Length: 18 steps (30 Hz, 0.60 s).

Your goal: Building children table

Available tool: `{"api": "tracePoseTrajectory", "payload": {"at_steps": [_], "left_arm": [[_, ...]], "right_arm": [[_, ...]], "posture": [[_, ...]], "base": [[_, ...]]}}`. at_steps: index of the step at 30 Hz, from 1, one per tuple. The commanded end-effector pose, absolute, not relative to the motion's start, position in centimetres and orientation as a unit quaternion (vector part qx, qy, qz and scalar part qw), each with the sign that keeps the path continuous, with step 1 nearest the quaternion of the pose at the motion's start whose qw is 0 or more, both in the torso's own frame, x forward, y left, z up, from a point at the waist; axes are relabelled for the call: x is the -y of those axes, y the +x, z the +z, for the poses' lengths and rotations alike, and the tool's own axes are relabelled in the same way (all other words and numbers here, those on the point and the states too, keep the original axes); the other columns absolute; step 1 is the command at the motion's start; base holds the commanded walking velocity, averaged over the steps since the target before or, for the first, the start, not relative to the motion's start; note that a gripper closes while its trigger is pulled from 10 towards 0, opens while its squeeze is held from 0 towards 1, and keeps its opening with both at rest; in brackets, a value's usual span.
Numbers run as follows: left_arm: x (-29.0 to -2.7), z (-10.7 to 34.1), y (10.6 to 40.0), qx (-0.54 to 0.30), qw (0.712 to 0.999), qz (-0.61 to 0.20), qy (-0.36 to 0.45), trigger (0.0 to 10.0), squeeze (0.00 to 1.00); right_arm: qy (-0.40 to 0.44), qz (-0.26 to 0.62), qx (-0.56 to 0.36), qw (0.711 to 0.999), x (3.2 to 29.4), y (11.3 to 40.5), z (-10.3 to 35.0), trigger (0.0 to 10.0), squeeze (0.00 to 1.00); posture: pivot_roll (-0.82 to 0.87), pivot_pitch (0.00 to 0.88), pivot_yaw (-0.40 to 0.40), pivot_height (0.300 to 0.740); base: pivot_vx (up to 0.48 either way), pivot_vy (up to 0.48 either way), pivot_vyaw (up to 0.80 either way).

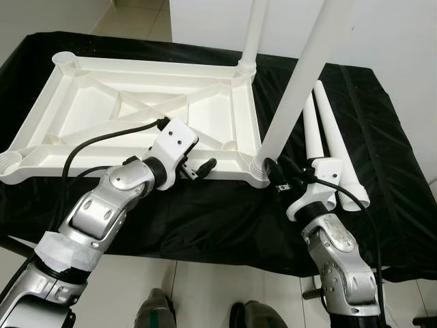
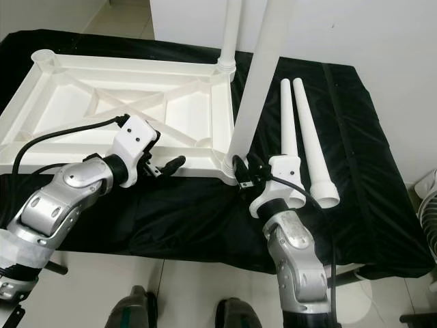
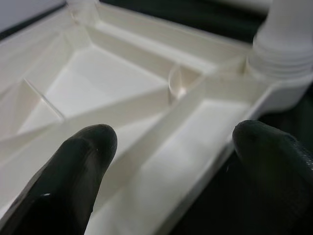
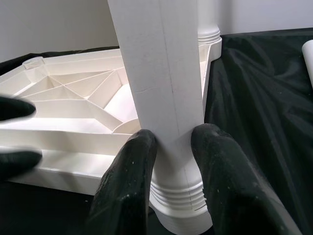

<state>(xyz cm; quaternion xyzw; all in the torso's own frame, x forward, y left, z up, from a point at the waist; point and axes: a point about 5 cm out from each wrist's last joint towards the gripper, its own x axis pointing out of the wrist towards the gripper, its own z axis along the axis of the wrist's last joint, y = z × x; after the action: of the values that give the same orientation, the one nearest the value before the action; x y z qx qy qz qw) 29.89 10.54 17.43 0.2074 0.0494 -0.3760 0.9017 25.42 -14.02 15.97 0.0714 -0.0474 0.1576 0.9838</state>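
Clamping right gripper [image 4: 168, 147] on upright leg [image 1: 300, 89] at tabletop's [image 1: 136, 109] near-right corner, spreading left gripper [image 1: 200, 167] over its near edge, hovering above cloth [image 1: 382, 137].

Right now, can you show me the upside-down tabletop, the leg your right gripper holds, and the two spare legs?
tabletop [image 1: 102, 102], left eye view, ribbed underside
held leg [image 1: 290, 113], left eye view, mid shaft
spare legs [image 2: 304, 137], right eye view, shaft of the outer one

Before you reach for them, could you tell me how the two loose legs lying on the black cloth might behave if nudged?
The loose legs are round and tapered, so they would probably roll in a curve. They look like hollow white plastic, likely light and stiff. The smooth surface may slip between the fingers.
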Motion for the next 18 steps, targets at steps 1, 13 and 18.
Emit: {"api": "tracePoseTrajectory", "payload": {"at_steps": [1, 13, 18], "left_arm": [[-11.0, 16.0, 30.1, -0.075, 0.890, -0.378, 0.245, 10.0, 0.00], [-12.4, 15.2, 31.3, -0.089, 0.900, -0.327, 0.276, 10.0, 0.00], [-12.6, 14.8, 30.8, -0.101, 0.890, -0.357, 0.266, 10.0, 0.00]], "right_arm": [[0.079, 0.170, 0.048, 0.981, 13.9, 25.6, 16.2, 10.0, 0.00], [0.100, 0.206, 0.040, 0.973, 13.1, 24.6, 16.2, 10.0, 0.00], [0.106, 0.211, 0.040, 0.971, 13.1, 24.3, 16.2, 10.0, 0.00]], "posture": [[0.07, 0.087, -0.030, 0.740], [0.07, 0.080, -0.027, 0.740], [0.06, 0.079, -0.024, 0.740]], "base": [[0.000, 0.000, 0.00], [0.000, 0.000, 0.00], [0.000, 0.000, 0.00]]}}
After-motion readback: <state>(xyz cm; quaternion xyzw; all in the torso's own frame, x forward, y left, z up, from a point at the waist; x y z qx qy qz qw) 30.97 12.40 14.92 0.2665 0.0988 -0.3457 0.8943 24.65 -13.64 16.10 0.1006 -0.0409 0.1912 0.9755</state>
